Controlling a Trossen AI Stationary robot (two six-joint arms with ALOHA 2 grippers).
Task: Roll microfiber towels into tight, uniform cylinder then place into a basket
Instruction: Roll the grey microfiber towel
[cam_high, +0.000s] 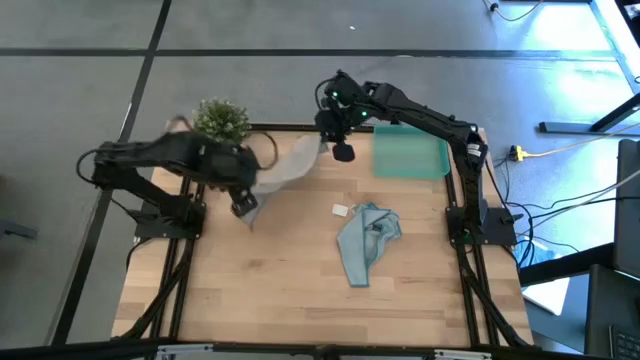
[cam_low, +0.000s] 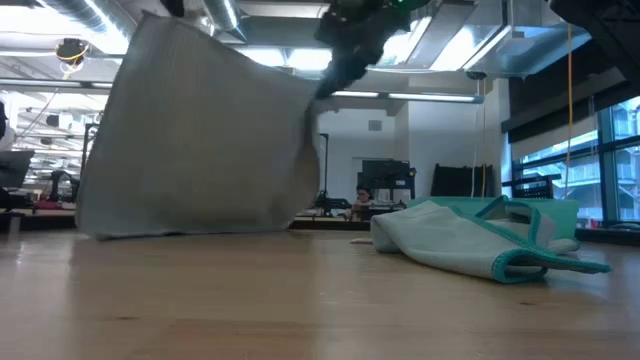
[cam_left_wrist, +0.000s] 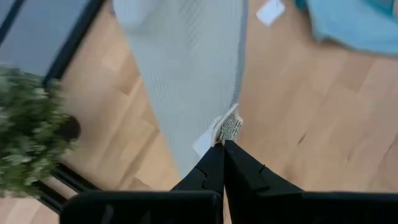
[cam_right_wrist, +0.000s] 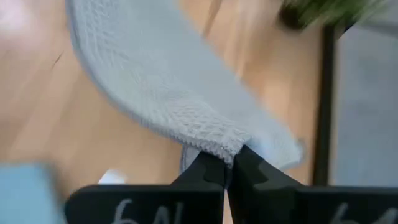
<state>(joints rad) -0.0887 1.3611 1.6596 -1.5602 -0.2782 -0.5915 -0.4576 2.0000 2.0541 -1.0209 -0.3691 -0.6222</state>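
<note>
Crumpled in the lower right of the low view, the light blue towel lies on the wooden table, a heap with a teal-edged hem; from above it sits right of the tabletop's centre, a small white tag just beside its upper left edge. Both arms hold the pale grey-blue towel aloft between them in the upper middle of the overhead frame. At the cloth's lower left corner, the left gripper has its jaws pressed together on the fabric, right by a printed label visible in the left wrist view. At the upper right corner, the right gripper is likewise clamped on the towel's woven edge, fingers closed around the bunched hem. In the low view the grey-blue cloth hangs as a broad sheet filling the upper left, its bottom edge near the tabletop. The teal-green basket sits at the table's upper right, just right of the right gripper and apart from both towels. A small green potted plant stands at the table's upper left edge, beside the left arm.
</note>
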